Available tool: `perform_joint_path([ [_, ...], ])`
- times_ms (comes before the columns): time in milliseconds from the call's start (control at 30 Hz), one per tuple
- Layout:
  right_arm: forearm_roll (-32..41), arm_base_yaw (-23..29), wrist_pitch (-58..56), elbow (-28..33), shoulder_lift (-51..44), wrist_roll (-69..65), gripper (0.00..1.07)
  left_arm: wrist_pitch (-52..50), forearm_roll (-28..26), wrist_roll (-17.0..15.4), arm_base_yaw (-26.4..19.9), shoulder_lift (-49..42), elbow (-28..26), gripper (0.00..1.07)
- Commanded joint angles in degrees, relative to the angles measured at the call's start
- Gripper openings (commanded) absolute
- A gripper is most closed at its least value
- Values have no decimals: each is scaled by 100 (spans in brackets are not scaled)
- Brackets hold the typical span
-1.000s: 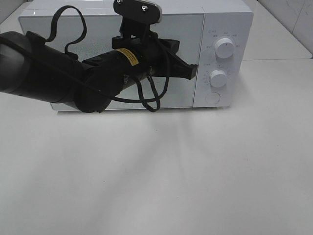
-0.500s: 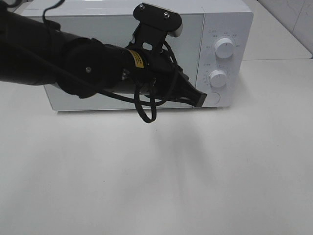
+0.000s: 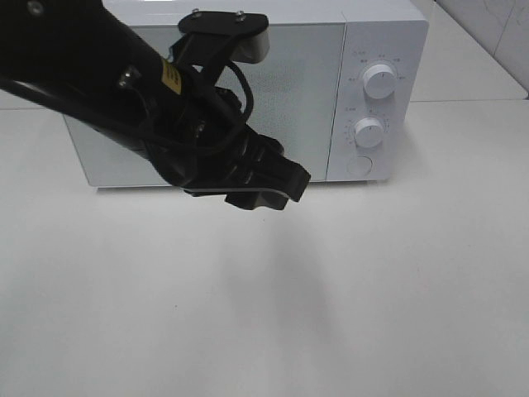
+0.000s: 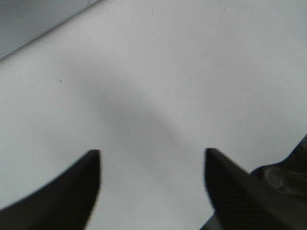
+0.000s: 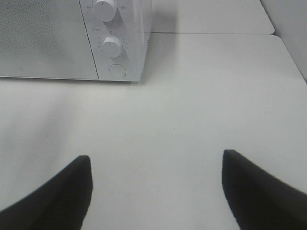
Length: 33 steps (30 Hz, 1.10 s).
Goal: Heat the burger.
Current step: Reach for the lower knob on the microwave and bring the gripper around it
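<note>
Left arm (image 3: 99, 74) reaches across the front of the microwave (image 3: 310, 99), big and black in the high view, with a yellow label (image 3: 171, 78) on its casing. Left gripper (image 4: 152, 158) hangs just in front of the microwave's lower edge and points down at the table (image 3: 372, 289). Its fingers (image 4: 72, 191) stand parted to a middling gap. Only bare table and a soft shadow show between them, and nothing is in its hold. A corner of the microwave's base shows a little way beyond the fingertips. The door (image 3: 306, 58) behind this gripper is closed, pale and finely dotted; what is inside cannot be made out. Off to the gripper's side, past the door's edge, sits the control panel: upper knob (image 3: 378, 81), lower knob (image 3: 369, 131), and a round button (image 3: 359, 165) below them, all apart from the gripper. Right gripper (image 5: 156, 160) is seen only from its own wrist camera. Its fingers (image 5: 57, 191) are spread wide over bare table and grip nothing. The microwave's control end lies ahead of it and well apart, both knobs and the button facing it. Burger: no view shows it, so its place relative to either gripper cannot be told.
</note>
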<state>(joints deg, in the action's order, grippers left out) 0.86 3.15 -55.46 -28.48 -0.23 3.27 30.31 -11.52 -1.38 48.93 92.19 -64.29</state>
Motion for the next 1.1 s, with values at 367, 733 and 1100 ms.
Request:
perform_joint_path([
  [367, 6, 0, 34, 11, -149, 29, 74, 1175, 309, -625, -201, -567, -63, 102],
  [733, 6, 0, 34, 11, -149, 29, 74, 2487, 401, -602, -1066, -1106, -57, 102],
  [1100, 6, 0, 34, 11, -149, 29, 74, 3329, 802, -590, -2034, -1879, -57, 102],
])
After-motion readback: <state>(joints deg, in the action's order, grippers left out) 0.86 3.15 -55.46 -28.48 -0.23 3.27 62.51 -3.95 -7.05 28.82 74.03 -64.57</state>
